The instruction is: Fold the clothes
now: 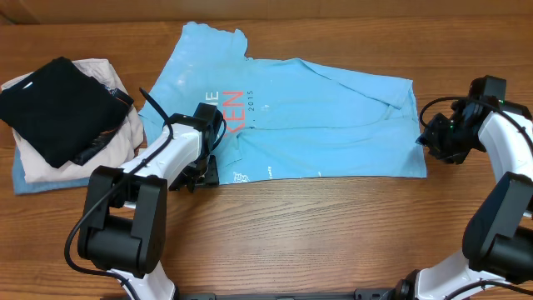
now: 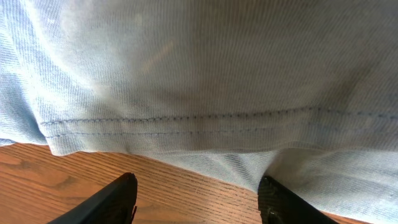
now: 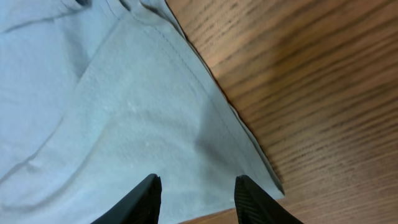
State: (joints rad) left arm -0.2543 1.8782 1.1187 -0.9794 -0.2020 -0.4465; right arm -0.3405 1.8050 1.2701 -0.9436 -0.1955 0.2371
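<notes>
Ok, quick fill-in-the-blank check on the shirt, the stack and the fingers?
The T-shirt spread on the table is light ____. The year printed on it is ____. The folded garment topping the stack beside it is ____. The left fingers and right fingers both stand ____, gripping nothing.
Missing: blue; 2015; black; open.

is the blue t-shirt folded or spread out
Mostly spread: the blue T-shirt lies flat and long across the table, print up, one sleeve out.
</notes>
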